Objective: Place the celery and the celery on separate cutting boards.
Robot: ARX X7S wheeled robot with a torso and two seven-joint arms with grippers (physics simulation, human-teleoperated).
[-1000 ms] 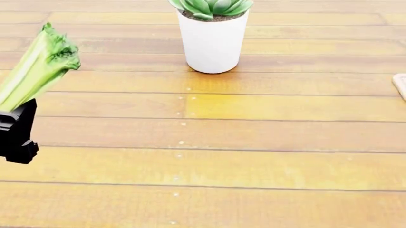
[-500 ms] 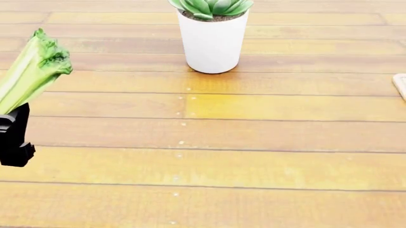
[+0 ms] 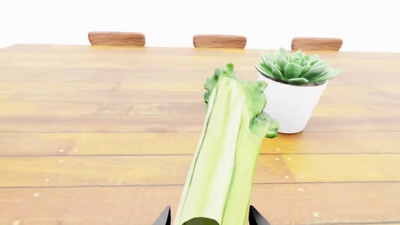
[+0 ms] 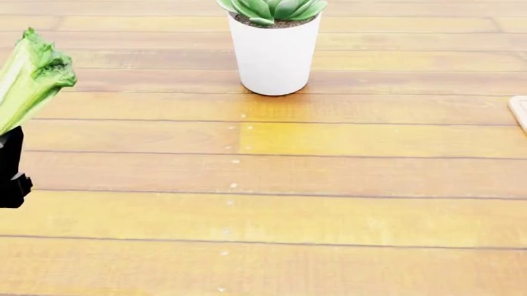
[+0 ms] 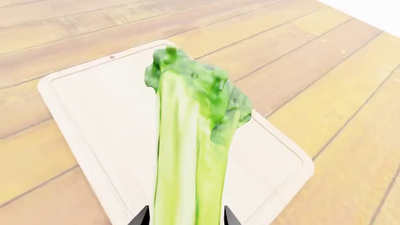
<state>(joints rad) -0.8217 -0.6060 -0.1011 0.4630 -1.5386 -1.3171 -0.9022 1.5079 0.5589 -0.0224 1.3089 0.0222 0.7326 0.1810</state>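
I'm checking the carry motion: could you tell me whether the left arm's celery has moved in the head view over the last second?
Yes. The celery in the left end effector has shifted left, away from the white pot, toward the frame's left edge.

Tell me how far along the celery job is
Nothing is placed yet. The right gripper holds one celery above the pale cutting board, ready to lower. The left gripper holds the other celery over bare table; its board isn't in view.

Glossy wooden plank table (image 3: 93,117), three wooden chair backs (image 3: 218,41) behind, bright white backdrop.
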